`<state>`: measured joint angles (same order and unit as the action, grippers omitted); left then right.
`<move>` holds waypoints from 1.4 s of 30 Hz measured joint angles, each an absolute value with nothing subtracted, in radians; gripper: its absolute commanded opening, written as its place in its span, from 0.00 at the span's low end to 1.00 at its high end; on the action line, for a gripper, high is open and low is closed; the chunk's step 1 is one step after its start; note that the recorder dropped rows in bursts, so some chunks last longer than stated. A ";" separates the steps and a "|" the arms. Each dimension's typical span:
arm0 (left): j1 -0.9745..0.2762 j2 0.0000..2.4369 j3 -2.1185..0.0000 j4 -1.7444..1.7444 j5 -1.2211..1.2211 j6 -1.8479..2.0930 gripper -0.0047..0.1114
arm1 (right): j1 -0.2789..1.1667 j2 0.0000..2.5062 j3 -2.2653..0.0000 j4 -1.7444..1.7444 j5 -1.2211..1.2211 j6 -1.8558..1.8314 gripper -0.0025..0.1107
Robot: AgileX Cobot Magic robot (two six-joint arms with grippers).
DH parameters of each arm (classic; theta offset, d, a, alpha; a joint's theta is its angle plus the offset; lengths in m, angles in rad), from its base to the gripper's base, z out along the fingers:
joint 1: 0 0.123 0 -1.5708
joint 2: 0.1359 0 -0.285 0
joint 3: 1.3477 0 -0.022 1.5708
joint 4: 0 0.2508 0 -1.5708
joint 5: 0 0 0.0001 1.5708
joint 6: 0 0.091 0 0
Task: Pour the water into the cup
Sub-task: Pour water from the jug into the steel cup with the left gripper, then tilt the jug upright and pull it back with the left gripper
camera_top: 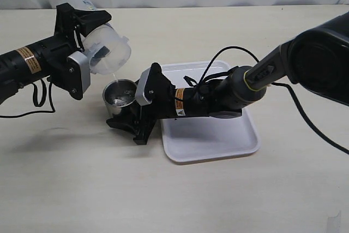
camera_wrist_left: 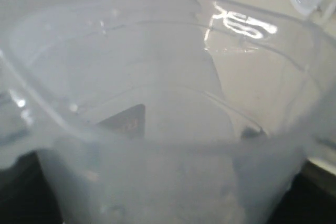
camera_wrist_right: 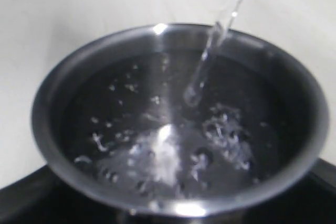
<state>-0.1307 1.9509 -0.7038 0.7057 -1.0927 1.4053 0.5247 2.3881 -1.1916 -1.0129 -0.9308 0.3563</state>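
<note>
L gripper (camera_top: pixel 94 35) pinches the tilted measuring beaker (camera_top: pixel 112 47); R gripper (camera_top: pixel 123 115) clamps the steel cup (camera_top: pixel 120 95) on the bench (camera_top: pixel 82 178) beside the tray (camera_top: pixel 218 140). Water (camera_wrist_right: pixel 210 51) lands inside the rim. I'd hold tilt steady, pour slow, avoid splash.

Bright even light; soft shadows on table (camera_top: pixel 82 189); cup (camera_wrist_right: pixel 79 103) rim glare; left wrist view blurred.

You see a shiny silver cup (camera_top: pixel 113 105), clear glinting water (camera_wrist_right: pixel 157 153), a translucent whitish beaker (camera_top: pixel 112 45), a white tray (camera_top: pixel 218 140), a beige table (camera_top: pixel 163 200)
</note>
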 measured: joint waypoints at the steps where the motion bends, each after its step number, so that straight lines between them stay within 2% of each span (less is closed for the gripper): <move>1: -0.131 1.951 -0.704 0.706 -1.093 1.407 0.04 | 0.525 2.388 -1.192 -1.013 -0.931 0.356 0.06; 27: -0.133 1.951 -0.704 0.724 -1.093 1.325 0.04 | 0.525 2.388 -1.192 -1.013 -0.931 0.356 0.06; 42: -0.139 1.951 -0.704 0.639 -1.093 0.805 0.04 | 0.525 2.388 -1.192 -1.013 -0.931 0.356 0.06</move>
